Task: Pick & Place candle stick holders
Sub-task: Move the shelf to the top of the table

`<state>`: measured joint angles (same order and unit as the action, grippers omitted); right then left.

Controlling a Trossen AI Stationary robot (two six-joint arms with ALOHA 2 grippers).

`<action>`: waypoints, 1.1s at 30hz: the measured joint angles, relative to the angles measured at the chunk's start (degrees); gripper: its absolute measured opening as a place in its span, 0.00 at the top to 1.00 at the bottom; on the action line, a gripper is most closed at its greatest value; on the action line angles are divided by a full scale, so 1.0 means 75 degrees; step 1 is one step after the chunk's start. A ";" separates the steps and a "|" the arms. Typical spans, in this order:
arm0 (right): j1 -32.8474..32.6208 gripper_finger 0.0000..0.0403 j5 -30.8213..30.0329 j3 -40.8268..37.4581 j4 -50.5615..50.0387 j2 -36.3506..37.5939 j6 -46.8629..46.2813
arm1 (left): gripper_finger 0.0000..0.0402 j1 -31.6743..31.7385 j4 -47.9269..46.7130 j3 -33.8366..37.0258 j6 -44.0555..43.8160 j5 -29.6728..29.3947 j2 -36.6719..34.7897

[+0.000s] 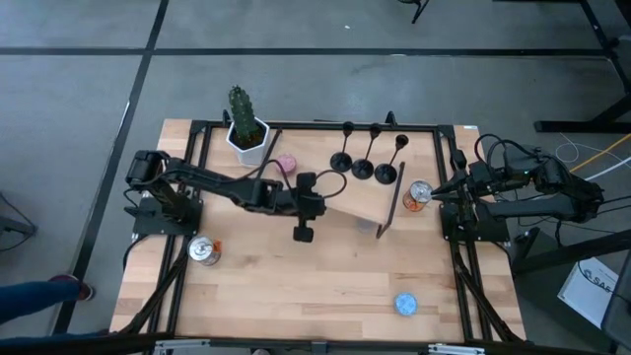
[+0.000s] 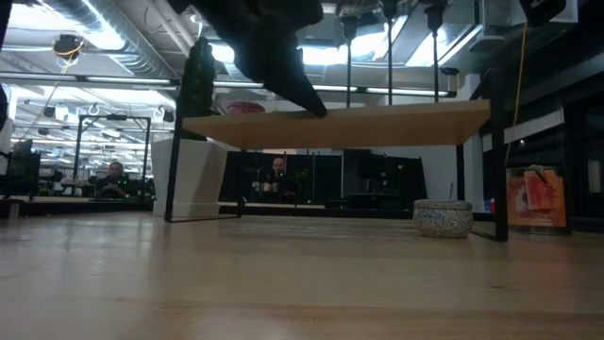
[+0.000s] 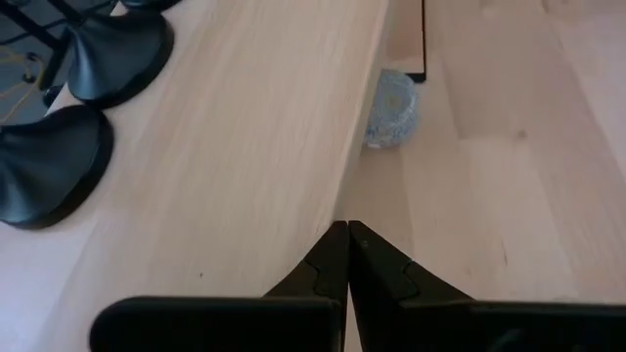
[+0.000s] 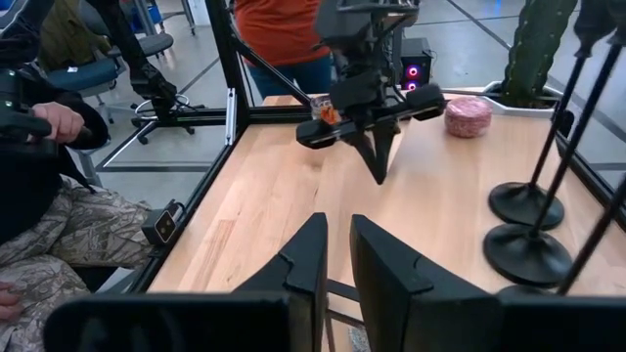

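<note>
Three black candle stick holders (image 1: 363, 168) stand in a row on their round bases on the far part of a raised wooden shelf (image 1: 360, 202). Their bases also show in the left wrist view (image 3: 59, 161) and the right wrist view (image 4: 528, 225). My left gripper (image 3: 347, 233) is shut and empty at the shelf's near edge, left of the holders; it also shows in the high view (image 1: 317, 197). My right gripper (image 4: 337, 227) waits at the table's right edge beside a can (image 1: 418, 193), its fingers a narrow gap apart with nothing between them. My left gripper's shut fingertips (image 2: 318, 110) meet the shelf's top right at its near edge (image 3: 340, 210). They come from above, pointing down and slanting toward the table's right. They pinch nothing.
A cactus in a white pot (image 1: 246, 130) and a pink tin (image 1: 286, 163) stand at the back left. A can (image 1: 204, 250) stands near the left arm's base, and a blue tin (image 1: 406, 304) at the front right. A grey speckled tin (image 2: 444, 217) lies under the shelf by its right leg. People sit beyond the table.
</note>
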<state>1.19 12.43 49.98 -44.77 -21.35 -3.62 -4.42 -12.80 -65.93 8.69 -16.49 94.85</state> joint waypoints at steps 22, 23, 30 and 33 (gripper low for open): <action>0.0003 0.87 0.0006 -0.0003 -0.0001 0.0000 0.0000 | 1.00 0.0269 -0.0642 0.0317 0.0654 0.2124 -0.0514; 0.0000 0.87 0.0006 -0.0003 0.0002 0.0001 0.0000 | 1.00 0.0237 -0.0679 0.0462 0.0551 0.2086 -0.0697; 0.0001 0.87 0.0029 -0.0003 -0.0001 0.0000 0.0000 | 0.99 0.0018 -0.0709 0.1650 0.0020 0.1817 -0.2766; 0.0003 0.87 0.0029 0.0000 0.0000 0.0001 0.0000 | 1.00 -0.0055 -0.0910 0.2029 -0.0075 0.1870 -0.3682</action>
<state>1.21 12.64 49.98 -44.78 -21.34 -3.62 -4.84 -19.62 -50.71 8.12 -2.47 67.23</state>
